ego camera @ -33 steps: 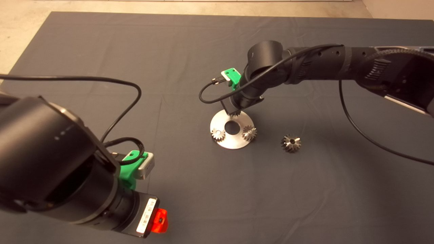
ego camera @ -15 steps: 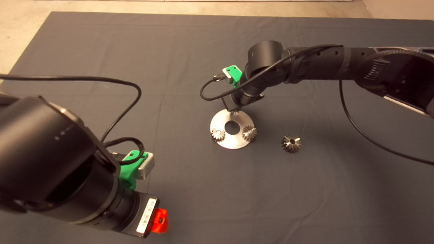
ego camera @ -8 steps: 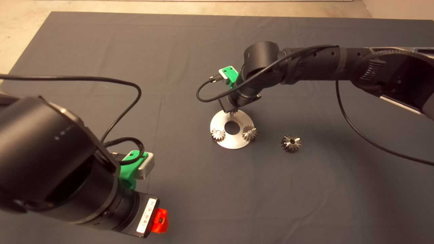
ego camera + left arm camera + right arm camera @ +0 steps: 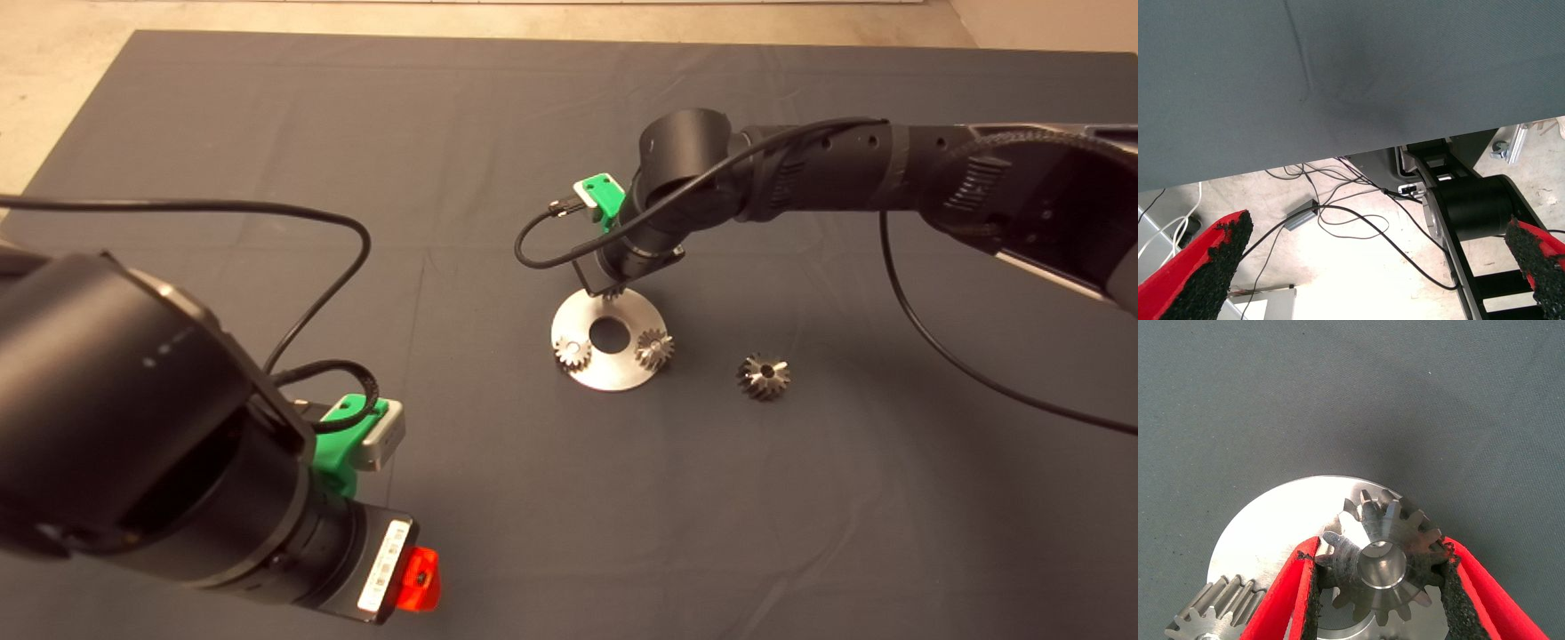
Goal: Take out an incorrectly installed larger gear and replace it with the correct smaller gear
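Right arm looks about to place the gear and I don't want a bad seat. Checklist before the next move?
1. Grip: right gripper shut on the smaller gear, a pad on each side. Ok.
2. Larger gear off the plate, lying on the mat beside it. Ok.
3. Smaller gear over the plate's far edge. Ok.
4. Bore lined up with its seat: hidden under the gear. Cannot tell.
5. The plate's other two gears sit apart from the held one. Ok.
6. Left gripper open, parked at the mat's near left edge, away from the plate. Ok.
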Robot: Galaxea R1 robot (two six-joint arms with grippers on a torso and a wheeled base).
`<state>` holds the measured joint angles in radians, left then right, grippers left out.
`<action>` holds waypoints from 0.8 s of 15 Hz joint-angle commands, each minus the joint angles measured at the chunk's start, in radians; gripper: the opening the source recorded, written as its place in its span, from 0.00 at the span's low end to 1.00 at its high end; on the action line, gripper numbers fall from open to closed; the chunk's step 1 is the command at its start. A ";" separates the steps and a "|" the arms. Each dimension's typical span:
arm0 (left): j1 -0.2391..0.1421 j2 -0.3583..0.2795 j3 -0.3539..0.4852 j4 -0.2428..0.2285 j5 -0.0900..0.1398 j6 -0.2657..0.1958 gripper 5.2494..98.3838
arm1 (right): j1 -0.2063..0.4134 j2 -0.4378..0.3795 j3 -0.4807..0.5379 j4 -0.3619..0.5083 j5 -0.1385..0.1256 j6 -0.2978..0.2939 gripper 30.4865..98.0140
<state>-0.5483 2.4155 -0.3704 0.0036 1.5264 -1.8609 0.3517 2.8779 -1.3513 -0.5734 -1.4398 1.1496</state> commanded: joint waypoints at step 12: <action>-0.007 -0.002 0.014 -0.020 0.132 -0.004 1.00 | 0.026 -0.005 0.003 -0.052 -0.007 0.001 0.15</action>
<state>-0.5479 2.4155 -0.3704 0.0036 1.5264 -1.8609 0.3517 2.8672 -1.3517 -0.5872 -1.4428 1.1496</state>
